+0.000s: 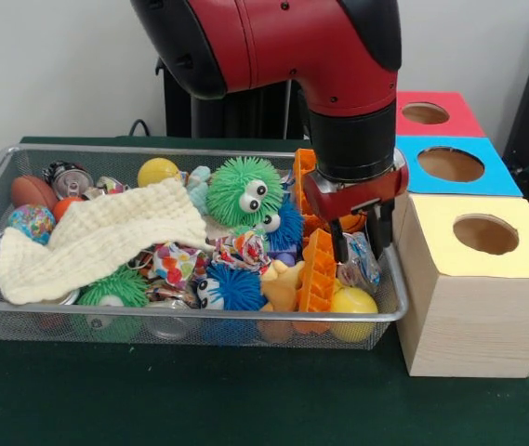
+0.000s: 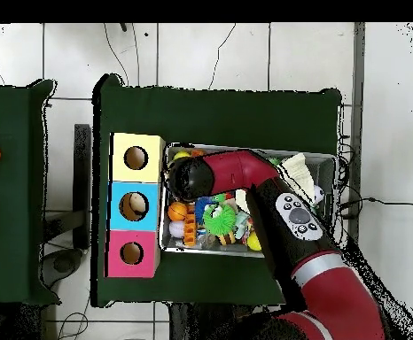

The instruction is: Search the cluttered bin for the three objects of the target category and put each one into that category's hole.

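The silver wire mesh bin [image 1: 199, 317] sits on the green table, full of toys; it also shows in the overhead view [image 2: 327, 161]. My gripper [image 1: 357, 243] hangs open over the bin's right end, its fingertips just above an orange plastic piece [image 1: 318, 271] and a crinkly clear packet [image 1: 364, 265]. Nothing is held between the fingers. The blue-topped box's round hole [image 1: 450, 164] lies just right of the gripper, also seen in the overhead view [image 2: 133, 206]. In the overhead view the arm [image 2: 245, 173] hides the gripper.
The red-topped box [image 1: 459, 119] stands behind the blue one, the yellow-topped box [image 1: 450, 279] in front. In the bin lie a green spiky ball with eyes [image 1: 244, 190], a cream cloth [image 1: 97, 237], a yellow ball [image 1: 157, 171], a blue spiky ball [image 1: 236, 288] and a can [image 1: 67, 177].
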